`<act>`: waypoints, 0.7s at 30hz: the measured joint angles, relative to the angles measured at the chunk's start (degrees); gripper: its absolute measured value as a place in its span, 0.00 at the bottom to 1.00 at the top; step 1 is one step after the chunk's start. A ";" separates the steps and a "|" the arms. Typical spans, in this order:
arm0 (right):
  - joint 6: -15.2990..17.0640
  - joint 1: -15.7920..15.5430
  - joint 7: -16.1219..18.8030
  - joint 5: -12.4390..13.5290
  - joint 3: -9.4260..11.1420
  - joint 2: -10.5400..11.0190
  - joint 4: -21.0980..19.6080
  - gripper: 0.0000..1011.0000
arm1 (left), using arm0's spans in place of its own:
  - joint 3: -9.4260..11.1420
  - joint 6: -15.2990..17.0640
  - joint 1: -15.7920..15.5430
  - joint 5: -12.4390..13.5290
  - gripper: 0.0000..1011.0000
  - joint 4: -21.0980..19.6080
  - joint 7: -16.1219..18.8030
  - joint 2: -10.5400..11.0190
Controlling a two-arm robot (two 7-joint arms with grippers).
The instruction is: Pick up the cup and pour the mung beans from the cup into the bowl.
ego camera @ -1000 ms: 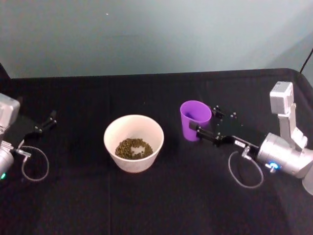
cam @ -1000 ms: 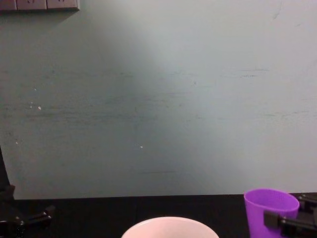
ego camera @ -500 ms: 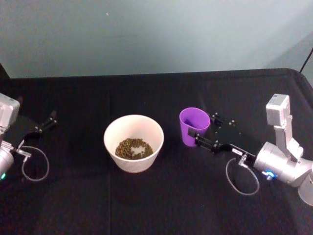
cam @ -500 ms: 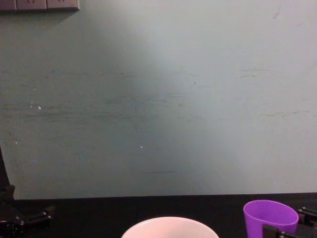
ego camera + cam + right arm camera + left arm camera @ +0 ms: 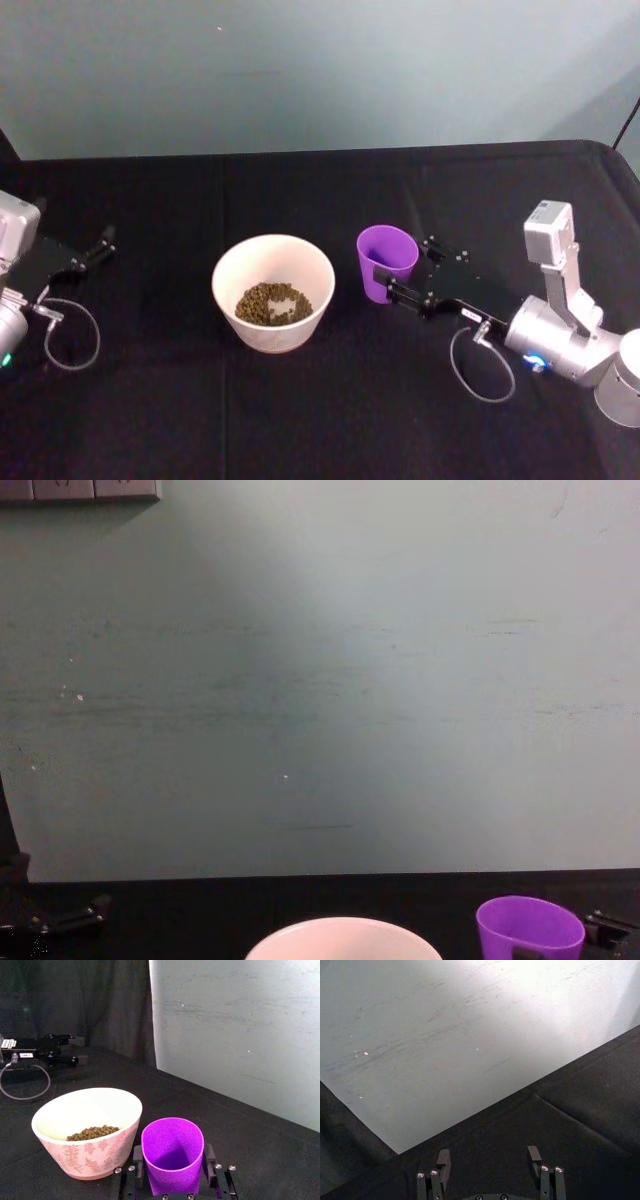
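The purple cup stands upright just right of the white bowl, with a narrow gap between them. My right gripper is shut on the cup, one finger on each side of its body. In the right wrist view the cup looks empty inside, and the mung beans lie in the bowl. From the head the mung beans show as a greenish heap in the bowl's bottom. The chest view catches the cup and the bowl's rim at its lower edge. My left gripper is open and parked far left.
A black cloth covers the table, and a pale wall rises behind its far edge. A cable loop hangs off the right wrist, another cable loop lies by the left arm. Open cloth lies in front of the bowl.
My right gripper has carried the cup left, closer to the bowl, and lower. The left arm and the bowl have stayed put.
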 joint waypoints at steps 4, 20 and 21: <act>0.02 0.11 0.09 0.11 0.07 -0.21 0.51 0.70 | 0.00 0.00 0.00 0.00 0.99 0.00 0.00 0.00; 0.98 0.65 1.41 1.09 0.12 -0.43 1.75 0.70 | 0.00 0.00 0.00 0.00 0.99 0.00 0.00 0.00; 0.99 0.64 1.40 1.09 0.12 -0.43 1.74 0.70 | 0.00 0.00 0.00 0.00 0.99 0.00 0.00 0.00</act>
